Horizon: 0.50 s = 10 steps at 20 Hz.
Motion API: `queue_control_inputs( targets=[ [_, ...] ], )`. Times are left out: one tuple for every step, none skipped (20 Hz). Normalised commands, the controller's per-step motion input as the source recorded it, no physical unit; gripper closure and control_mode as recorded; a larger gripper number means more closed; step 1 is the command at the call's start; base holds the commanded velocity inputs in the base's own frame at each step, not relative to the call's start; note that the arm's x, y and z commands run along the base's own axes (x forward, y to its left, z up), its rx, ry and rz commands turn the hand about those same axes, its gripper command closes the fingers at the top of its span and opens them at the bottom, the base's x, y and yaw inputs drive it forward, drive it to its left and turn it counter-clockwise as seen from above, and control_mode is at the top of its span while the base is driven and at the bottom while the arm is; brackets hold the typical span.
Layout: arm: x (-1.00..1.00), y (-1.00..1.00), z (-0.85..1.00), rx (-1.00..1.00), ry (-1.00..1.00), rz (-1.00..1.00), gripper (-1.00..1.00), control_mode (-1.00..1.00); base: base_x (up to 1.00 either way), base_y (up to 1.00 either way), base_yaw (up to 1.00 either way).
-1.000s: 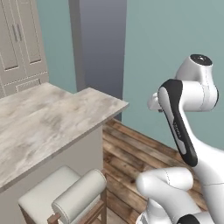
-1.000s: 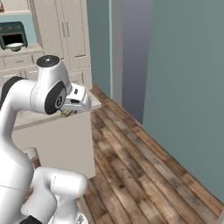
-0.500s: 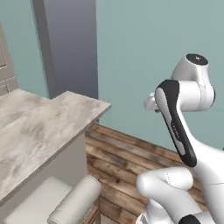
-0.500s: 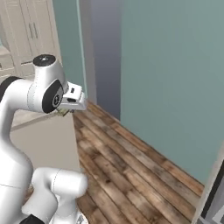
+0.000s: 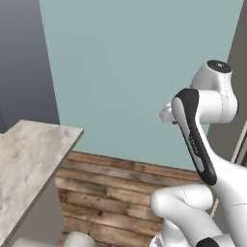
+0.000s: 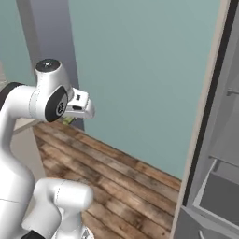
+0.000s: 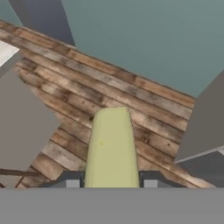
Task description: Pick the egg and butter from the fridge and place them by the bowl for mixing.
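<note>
And there's the butter: in the hand view the two-finger gripper is clamped on a pale yellow rectangular stick of butter, one dark fingertip on each long side, the stick jutting straight out over the brown wooden plank floor. From the right base view the white arm holds its hand up at shoulder height, a sliver of yellow-green just peeking under it (hard to read from there). The fridge, grey shelves and a grey drawer behind its pale door edge, stands open at the right of that view, well apart from the hand. In the left base view, a corner of the marbled grey-beige stone counter sits low left, teal wall behind.
</note>
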Motion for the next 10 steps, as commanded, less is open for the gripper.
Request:
queue_control_inputs(
  targets=[
    [0.0, 0.0, 0.0, 0.0, 0.0, 0.0, 1.0, 1.0, 0.72, 0.12, -0.25],
    [0.0, 0.0, 0.0, 0.0, 0.0, 0.0, 1.0, 1.0, 0.76, 0.14, -0.21],
    [0.0, 0.0, 0.0, 0.0, 0.0, 0.0, 1.0, 1.0, 0.78, 0.16, -0.18],
    [0.0, 0.0, 0.0, 0.0, 0.0, 0.0, 1.0, 1.0, 0.81, 0.16, -0.16],
    [0.0, 0.0, 0.0, 0.0, 0.0, 0.0, 1.0, 1.0, 0.82, 0.15, -0.13],
    [0.0, 0.0, 0.0, 0.0, 0.0, 0.0, 1.0, 1.0, 0.82, 0.15, -0.12],
    [0.0, 0.0, 0.0, 0.0, 0.0, 0.0, 1.0, 1.0, 0.83, 0.14, -0.11],
    [0.0, 0.0, 0.0, 0.0, 0.0, 0.0, 1.0, 1.0, 0.83, 0.15, -0.11],
    [0.0, 0.0, 0.0, 0.0, 0.0, 0.0, 1.0, 1.0, 0.87, 0.15, -0.07],
    [0.0, 0.0, 0.0, 0.0, 0.0, 0.0, 1.0, 1.0, 0.88, 0.14, -0.04]
  ],
)
